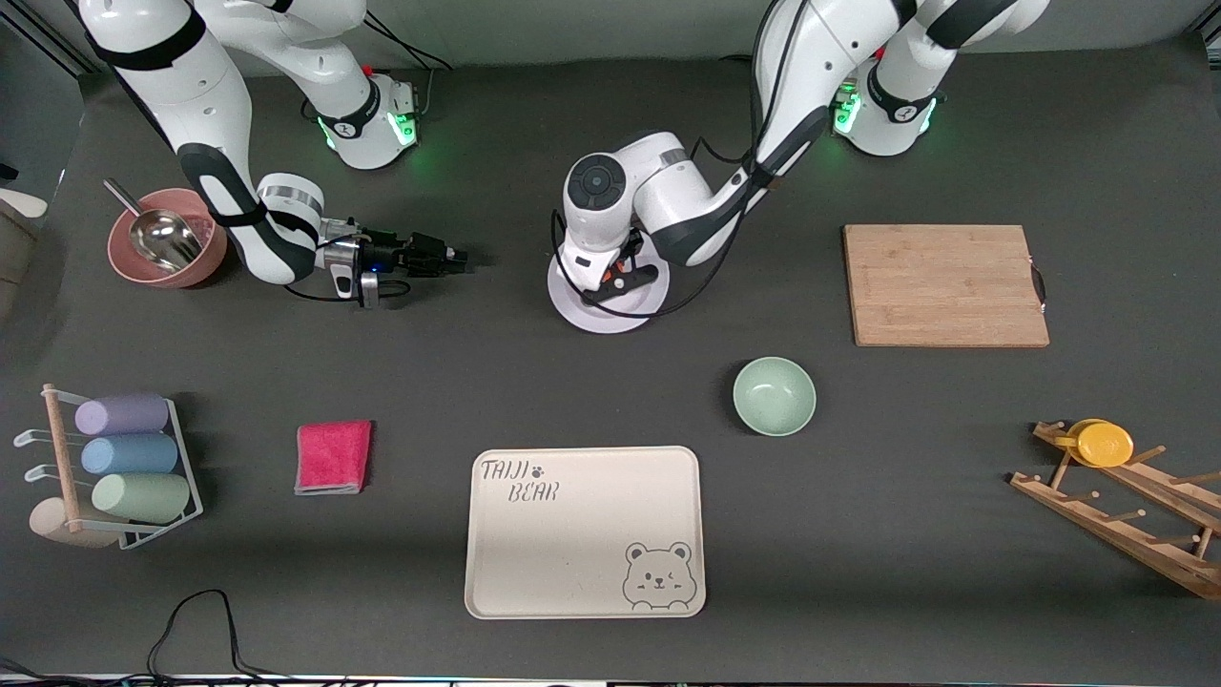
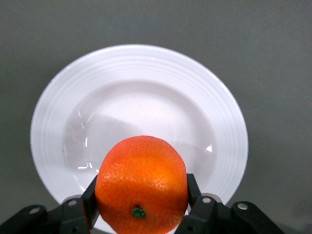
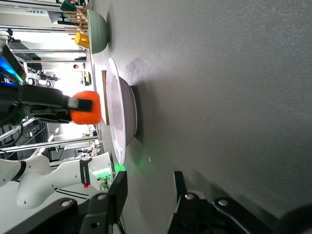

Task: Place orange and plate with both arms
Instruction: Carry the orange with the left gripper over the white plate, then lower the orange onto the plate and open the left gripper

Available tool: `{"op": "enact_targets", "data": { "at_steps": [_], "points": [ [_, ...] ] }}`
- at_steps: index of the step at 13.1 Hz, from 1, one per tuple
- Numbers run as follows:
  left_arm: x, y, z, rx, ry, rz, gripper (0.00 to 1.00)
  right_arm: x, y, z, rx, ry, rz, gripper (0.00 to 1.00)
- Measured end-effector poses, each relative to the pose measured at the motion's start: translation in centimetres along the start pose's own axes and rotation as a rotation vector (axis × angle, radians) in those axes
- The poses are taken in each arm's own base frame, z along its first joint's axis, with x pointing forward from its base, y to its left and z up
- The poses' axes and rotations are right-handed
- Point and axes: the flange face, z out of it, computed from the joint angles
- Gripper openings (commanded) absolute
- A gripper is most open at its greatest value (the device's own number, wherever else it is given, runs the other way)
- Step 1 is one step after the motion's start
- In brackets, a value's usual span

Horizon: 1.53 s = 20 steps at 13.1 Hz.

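Left tool is pinching the orange from both sides, hanging right over the plate's well — reads as lined up for a drop into the middle. Plate sits on the tabletop, farther from the front camera than the bear tray. Right tool is low beside the plate, fingers spread, nothing held — likely angling for the rim.

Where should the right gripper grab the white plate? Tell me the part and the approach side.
Likely the plate's wide rim, at the edge toward the right arm's end of the table. The right gripper sits low beside it, open, pointing at that edge. The rim flares up off the table, leaving room for a finger beneath. Stay off the middle: the left gripper holds the orange over it.
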Motion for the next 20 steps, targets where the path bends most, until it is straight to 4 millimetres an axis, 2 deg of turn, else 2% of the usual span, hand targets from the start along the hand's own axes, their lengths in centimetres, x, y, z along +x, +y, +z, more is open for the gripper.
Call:
{"op": "enact_targets", "data": {
  "at_steps": [4,6,12,14,15,17,18,20],
  "points": [
    [-0.6,0.0,2.3,0.028,0.018,0.017,0.00,-0.1,0.2,0.1,-0.001,-0.002,-0.005,0.46],
    [-0.4,-0.2,2.7,0.037,0.039,0.021,1.00,0.0,0.3,0.1,-0.001,-0.002,-0.010,0.46],
    [-0.2,-0.2,2.8,0.038,0.047,-0.012,1.00,0.1,0.5,0.2,-0.003,-0.004,-0.007,0.46],
    [0.4,-0.2,1.9,0.035,0.058,-0.026,1.00,0.1,0.5,0.3,-0.001,-0.003,-0.007,0.46],
    [1.3,-0.5,0.5,0.043,0.072,-0.040,1.00,0.2,0.3,0.7,0.002,0.008,-0.003,0.46],
    [5.1,-2.0,-5.3,0.056,0.114,-0.055,1.00,0.3,-0.3,2.6,0.011,0.034,0.002,0.46],
    [7.7,-3.6,-9.1,0.070,0.122,-0.044,1.00,0.4,-0.8,3.8,0.014,0.037,0.000,0.46],
    [13.4,-8.7,-16.9,0.075,0.089,-0.025,1.00,0.5,-1.7,6.3,0.021,0.040,-0.005,0.46]
  ]
}}
